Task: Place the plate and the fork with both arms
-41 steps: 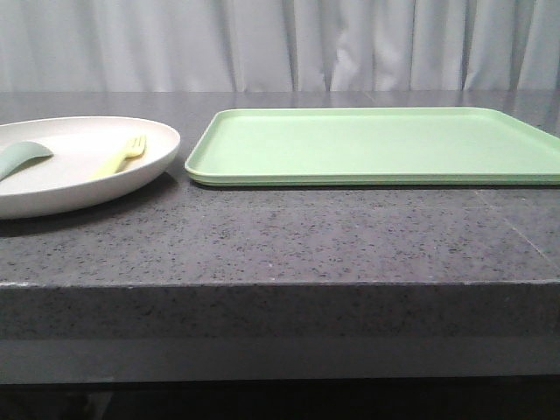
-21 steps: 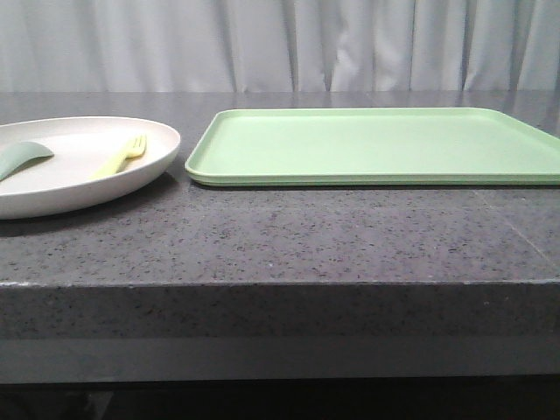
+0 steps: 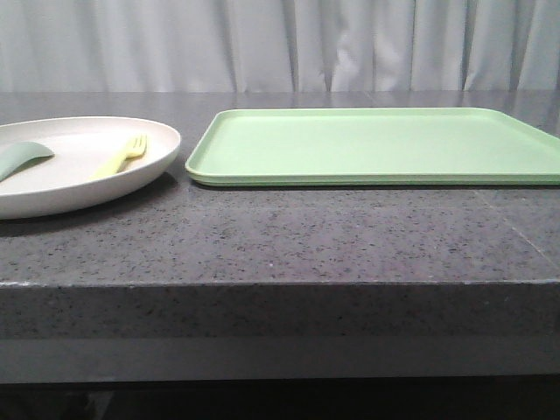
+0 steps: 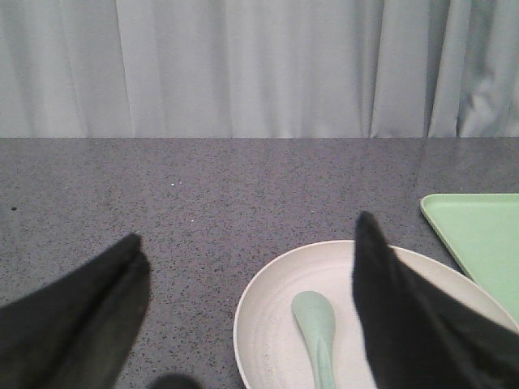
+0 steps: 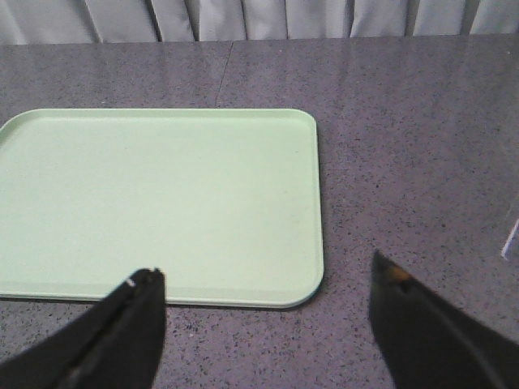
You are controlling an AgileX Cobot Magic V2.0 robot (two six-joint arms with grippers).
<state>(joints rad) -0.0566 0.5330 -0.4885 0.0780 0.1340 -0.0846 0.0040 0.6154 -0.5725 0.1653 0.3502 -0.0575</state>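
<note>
The cream plate sits at the left of the dark stone table; it also shows in the left wrist view. The pale-yellow fork lies in it on its right side. A teal-green spoon lies in it on the left, also seen in the left wrist view. My left gripper is open and empty, above the plate's near-left rim, one finger over the plate. My right gripper is open and empty, above the table by the tray's near-right corner. No gripper shows in the front view.
A flat light-green tray lies to the right of the plate, also in the right wrist view. The speckled table's front edge is near the camera. White curtains hang behind.
</note>
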